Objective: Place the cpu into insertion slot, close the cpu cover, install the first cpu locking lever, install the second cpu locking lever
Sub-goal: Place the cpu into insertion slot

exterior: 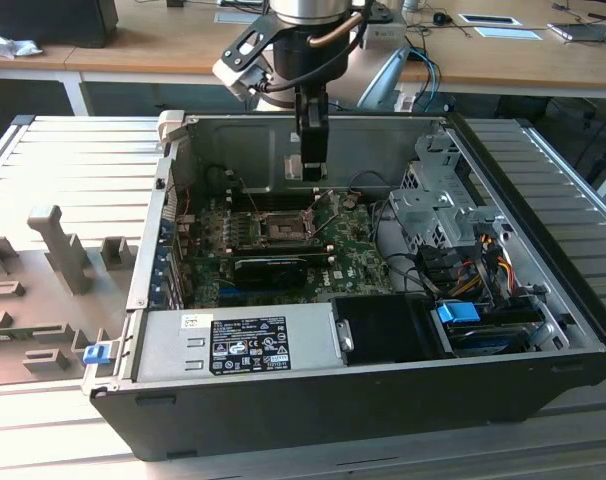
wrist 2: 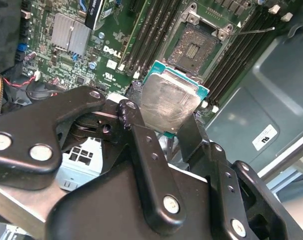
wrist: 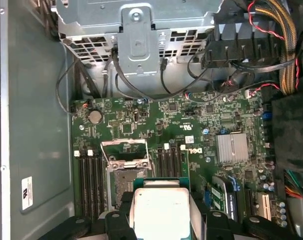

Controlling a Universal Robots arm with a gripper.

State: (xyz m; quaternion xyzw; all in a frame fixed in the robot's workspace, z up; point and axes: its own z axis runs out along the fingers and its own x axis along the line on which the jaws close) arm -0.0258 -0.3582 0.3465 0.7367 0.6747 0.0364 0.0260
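My gripper point(exterior: 311, 168) hangs inside the open computer case, above the back edge of the green motherboard point(exterior: 348, 240). It is shut on the cpu point(wrist 2: 171, 100), a small square chip with a silver-grey top, gripped by its edges between the two black fingers point(wrist 2: 130, 114). In the first wrist view the cpu point(wrist: 159, 212) sits just short of the insertion slot point(wrist: 127, 176), apart from it and above it. The insertion slot point(wrist 2: 194, 47) lies bare with its dark centre showing. The cpu cover point(wrist: 124, 149) stands raised at the slot's far edge. A thin lever point(wrist 2: 252, 31) sticks out beside the socket.
Memory slots point(wrist: 170, 162) flank the socket. A black finned card point(exterior: 273, 266) lies just in front of it. The power supply point(exterior: 238, 345) fills the case's front, and a drive cage point(exterior: 443, 205) and cable bundle point(exterior: 473, 275) stand at the exterior view's right. A silver heatsink point(wrist: 231, 148) sits on the board.
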